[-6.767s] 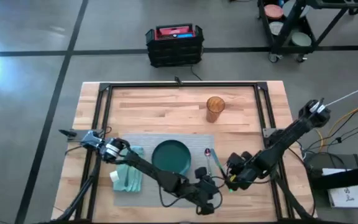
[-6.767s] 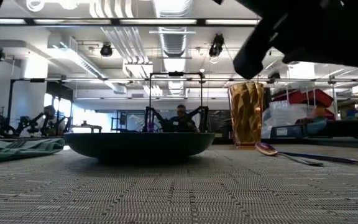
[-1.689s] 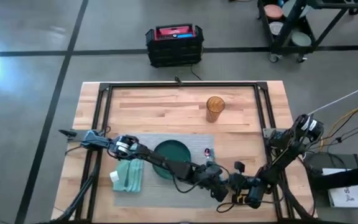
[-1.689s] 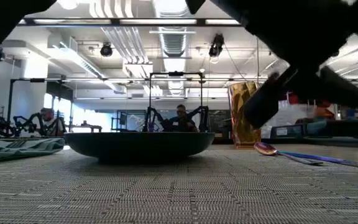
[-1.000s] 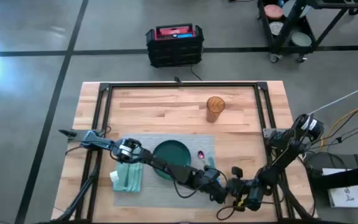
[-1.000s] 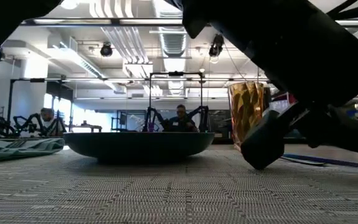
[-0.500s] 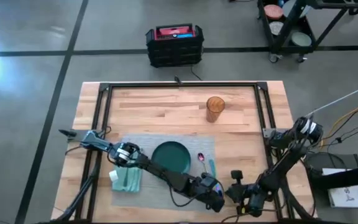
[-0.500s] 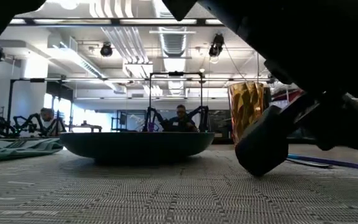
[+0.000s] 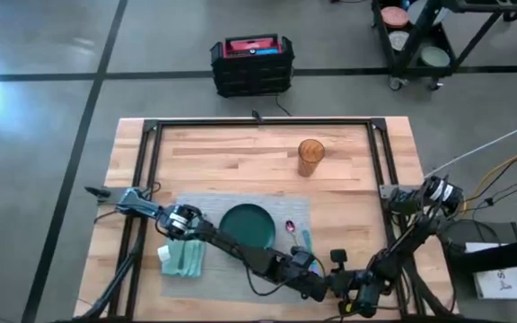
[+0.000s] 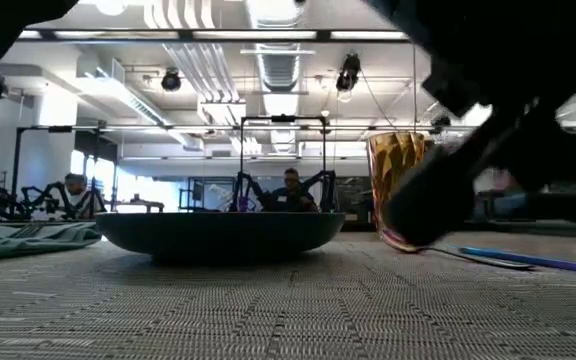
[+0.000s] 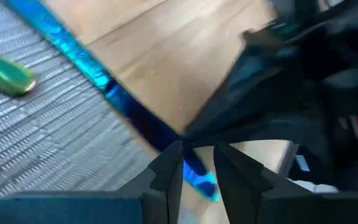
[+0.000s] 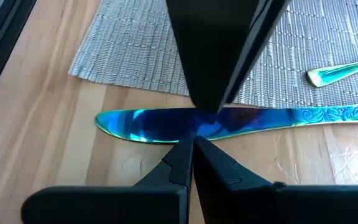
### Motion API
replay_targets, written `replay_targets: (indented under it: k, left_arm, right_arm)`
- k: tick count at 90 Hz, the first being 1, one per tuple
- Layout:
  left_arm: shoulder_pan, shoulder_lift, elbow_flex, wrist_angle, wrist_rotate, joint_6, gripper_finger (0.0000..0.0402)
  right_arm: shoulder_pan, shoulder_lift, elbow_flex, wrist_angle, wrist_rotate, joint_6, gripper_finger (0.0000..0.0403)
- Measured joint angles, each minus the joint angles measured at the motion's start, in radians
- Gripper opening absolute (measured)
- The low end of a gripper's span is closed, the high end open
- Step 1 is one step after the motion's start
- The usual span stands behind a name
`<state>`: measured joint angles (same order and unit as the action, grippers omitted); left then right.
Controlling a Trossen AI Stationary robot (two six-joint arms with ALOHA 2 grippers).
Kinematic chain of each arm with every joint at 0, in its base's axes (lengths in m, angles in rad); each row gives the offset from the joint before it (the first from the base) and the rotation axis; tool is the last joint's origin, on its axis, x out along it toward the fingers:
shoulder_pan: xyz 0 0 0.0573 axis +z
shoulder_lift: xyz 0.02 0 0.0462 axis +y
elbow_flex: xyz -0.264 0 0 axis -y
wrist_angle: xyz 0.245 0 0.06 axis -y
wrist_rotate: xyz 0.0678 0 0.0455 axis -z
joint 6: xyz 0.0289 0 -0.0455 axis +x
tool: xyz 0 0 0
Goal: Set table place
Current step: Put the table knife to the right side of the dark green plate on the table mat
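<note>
1. Two arms are crowded at the near right corner of the placemat (image 9: 240,235) on the table (image 9: 240,157).
2. Right gripper (image 12: 191,146): fingers look pinched together, empty, just short of the blue knife (image 12: 229,119) lying along the mat's edge.
3. Left gripper (image 11: 197,163): narrow gap, nothing clamped, hovering over that knife, probably to straighten it.
4. Plate (image 9: 246,225), spoon (image 9: 289,228), napkin (image 9: 185,254) and cup (image 9: 311,156) are already laid.

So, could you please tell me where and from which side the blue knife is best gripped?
Probably the handle's middle, from straight above, fingers across its narrow width. The blue knife lies flat beside the grey placemat edge, partly on the bare table, so little clearance shows beneath. The left end effector is right at it.
</note>
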<state>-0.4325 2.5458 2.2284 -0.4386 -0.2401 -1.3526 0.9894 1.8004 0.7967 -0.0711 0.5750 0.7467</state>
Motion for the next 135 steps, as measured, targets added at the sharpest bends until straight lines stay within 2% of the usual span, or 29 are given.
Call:
replay_targets:
  k: [19, 44, 89, 135]
  left_arm:
    - [-0.005, 0.0, 0.101, -0.176, 0.015, -0.051, 0.0076]
    - [-0.004, 0.084, 0.094, -0.068, 0.066, -0.102, 0.0076]
    - [0.004, 0.094, 0.086, -0.062, 0.076, -0.109, 0.0076]
    - [0.004, 0.092, 0.053, 0.02, 0.071, -0.104, 0.0076]
  right_arm:
    - [0.0, 0.001, 0.0, -0.004, 0.0, 0.0, 0.0]
    - [0.0, 0.001, -0.001, -0.005, 0.001, 0.006, 0.0]
    - [0.0, 0.001, -0.003, 0.003, 0.002, 0.012, 0.0]
    - [-0.002, 0.002, -0.003, 0.015, 0.002, 0.011, 0.0]
